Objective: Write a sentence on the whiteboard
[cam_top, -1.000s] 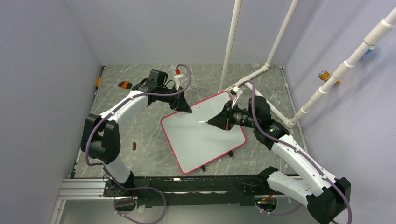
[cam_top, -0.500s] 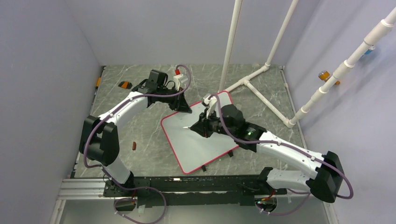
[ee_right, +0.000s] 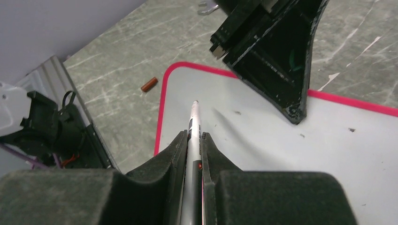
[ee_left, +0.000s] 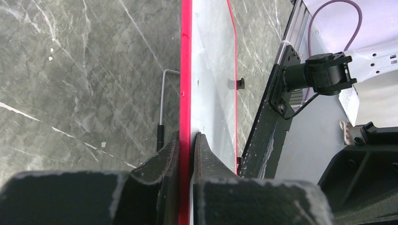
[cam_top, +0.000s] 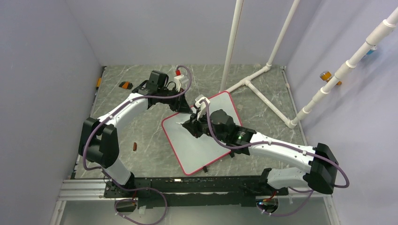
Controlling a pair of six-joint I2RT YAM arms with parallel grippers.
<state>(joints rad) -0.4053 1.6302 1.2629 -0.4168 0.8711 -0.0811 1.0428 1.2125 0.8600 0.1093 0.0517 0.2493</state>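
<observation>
Whiteboard (cam_top: pixel 206 150): held tilted over the grey marbled surface (cam_top: pixel 141 136), turned cornerwise to the arms. No written words show on its white face.
Left claw (ee_left: pixel 186 140): closed narrow on the whiteboard's far red rim, a finger on each side, likely to pin the board against the push of writing.
Right claw (ee_right: pixel 192 138): clamped on a white marker (ee_right: pixel 194 117), over the whiteboard's far-left corner.
Marker tip: aimed at the face just inside that corner; I cannot tell whether it touches.
Stage: judged the start of the first word.
Reddish-brown piece (cam_top: pixel 135 146): left of the whiteboard, apart from it; perhaps the cap.
</observation>
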